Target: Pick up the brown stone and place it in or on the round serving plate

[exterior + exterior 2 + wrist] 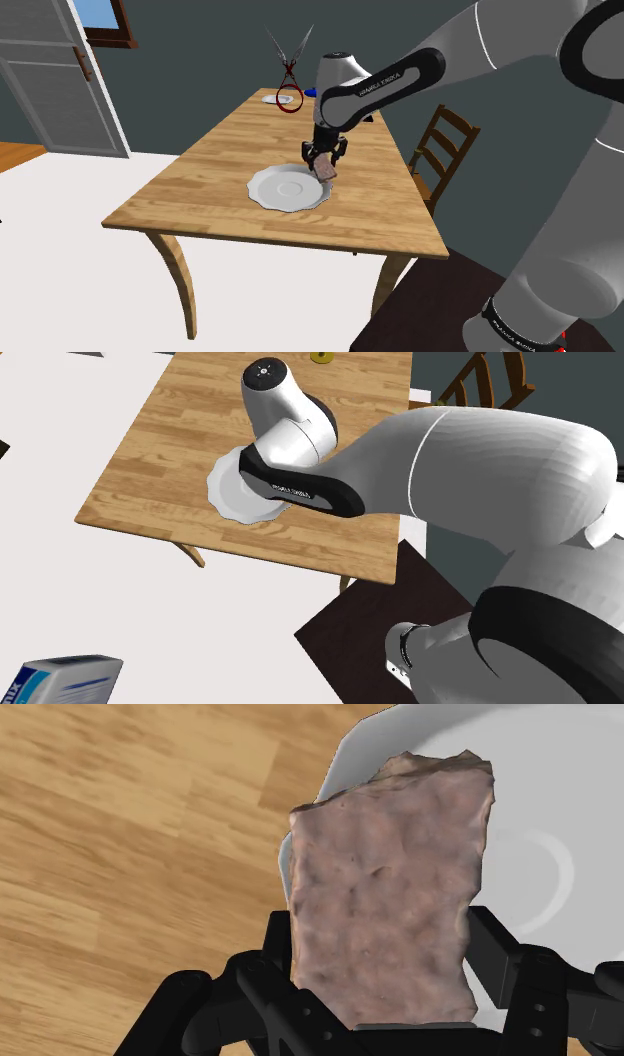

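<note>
Closest to the lens in the wrist view is the stone (pixel 385 894), a pinkish-brown slab with a rough broken top edge. The gripper (pixel 383 939) has it clamped, with one black finger pressed on each narrow side, so the jaws are spread just as wide as the slab's broad face. Its long axis runs along the fingers, pointing straight out from the hand. The far end sits over the rim of the round plate (pixel 560 794), which is white with a raised ring in the middle. The rest of the stone is mostly over the plate too.

The shoulder view gives the height (sort of). There the gripper (pixel 325 160) points down and the stone (pixel 326 171) hangs long-axis roughly vertical. Its lower end is right at the plate's (pixel 275 190) edge on the shoulder view's right. I can't tell if it's touching the plate.

That view also has a pair of scissors (pixel 288 65) with red handles standing blades-up at the far end of the bench (pixel 230 150). A wooden chair (pixel 440 150) is tucked in at the side.

In the second exterior view, looking from above, the arm's wrist covers part of the plate (pixel 228 492), whose scalloped rim peeks out on the bench (pixel 180 422). A white-and-blue box (pixel 60 680) lies on the pale floor.

Room-wise there are dark teal walls, a white panelled door (pixel 50 80) and a dark rug (pixel 430 310) under the stand.
</note>
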